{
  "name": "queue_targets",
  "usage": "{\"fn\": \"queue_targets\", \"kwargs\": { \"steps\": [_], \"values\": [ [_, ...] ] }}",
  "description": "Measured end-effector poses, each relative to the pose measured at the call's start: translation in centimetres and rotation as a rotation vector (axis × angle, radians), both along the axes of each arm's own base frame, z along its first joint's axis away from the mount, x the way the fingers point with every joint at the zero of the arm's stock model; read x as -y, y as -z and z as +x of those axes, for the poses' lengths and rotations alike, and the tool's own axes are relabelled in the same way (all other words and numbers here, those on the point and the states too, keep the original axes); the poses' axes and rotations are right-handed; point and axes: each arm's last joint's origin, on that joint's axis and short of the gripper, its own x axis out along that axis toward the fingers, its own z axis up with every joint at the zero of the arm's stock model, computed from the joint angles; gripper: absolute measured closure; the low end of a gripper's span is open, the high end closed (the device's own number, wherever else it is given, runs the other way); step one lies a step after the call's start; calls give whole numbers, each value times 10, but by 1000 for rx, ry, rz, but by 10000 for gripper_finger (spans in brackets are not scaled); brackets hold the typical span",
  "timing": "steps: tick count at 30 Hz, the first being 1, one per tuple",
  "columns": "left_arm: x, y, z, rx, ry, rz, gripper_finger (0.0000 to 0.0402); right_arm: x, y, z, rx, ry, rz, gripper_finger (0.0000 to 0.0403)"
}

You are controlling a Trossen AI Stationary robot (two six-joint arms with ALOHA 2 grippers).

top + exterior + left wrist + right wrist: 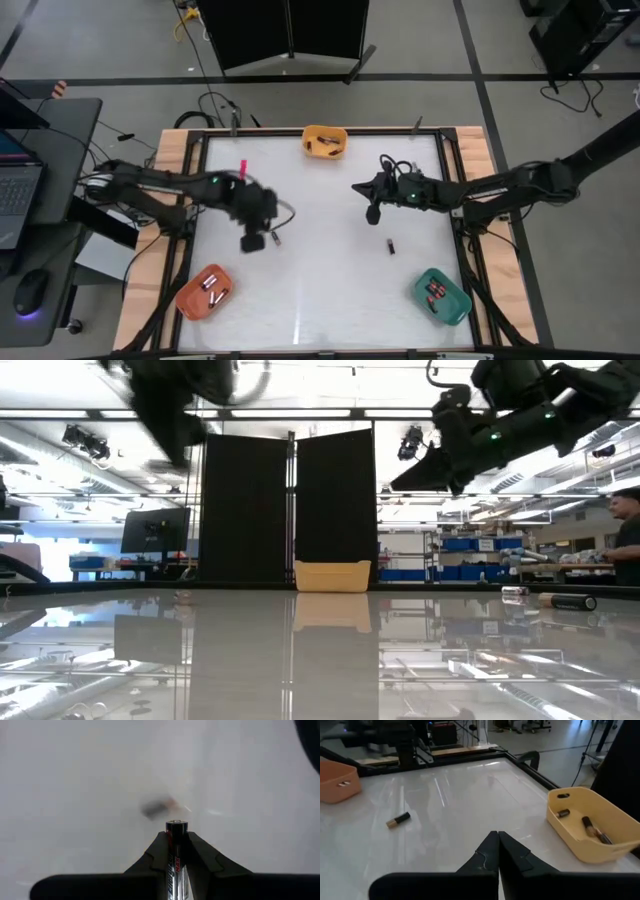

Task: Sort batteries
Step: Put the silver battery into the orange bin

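My left gripper (176,839) hangs over the left half of the white table (330,290), shut on a silver battery (176,827) with black and red marks. In the high view this gripper (255,240) is blurred. A dark battery with a gold end (398,820) lies flat on the table beside it. Another dark battery (391,246) lies right of centre. My right gripper (498,842) is shut with nothing in it and hovers right of centre (373,212). My left gripper pinches the battery's long sides (176,857) between its two fingers. The battery lies along the fingers, and its flat end (176,823) sticks out past their tips. The fingers point steeply down from above, and the battery is lifted clear of the table.
A yellow bin (325,141) with batteries stands at the far edge. An orange bin (205,291) is at the near left and a green bin (441,296) at the near right, each holding batteries. Wooden rails (175,160) frame the table. A person (628,535) stands beyond the table.
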Motion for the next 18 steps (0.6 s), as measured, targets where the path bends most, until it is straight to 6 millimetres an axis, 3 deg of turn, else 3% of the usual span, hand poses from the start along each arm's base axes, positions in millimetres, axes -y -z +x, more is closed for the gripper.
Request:
{"fn": "queue_targets", "kwargs": {
  "steps": [5, 10, 18],
  "values": [
    [39, -3, -25, -161, -62, -189, 357, 2, 0, 17, -26, -10, -25, 394],
    [81, -4, -51, -259, -130, -245, 357, 3, 1, 30, -50, -45, -47, 394],
    [118, 23, -85, -209, -320, -259, 357, 7, 2, 36, -67, -62, -71, 394]
  ]
}}
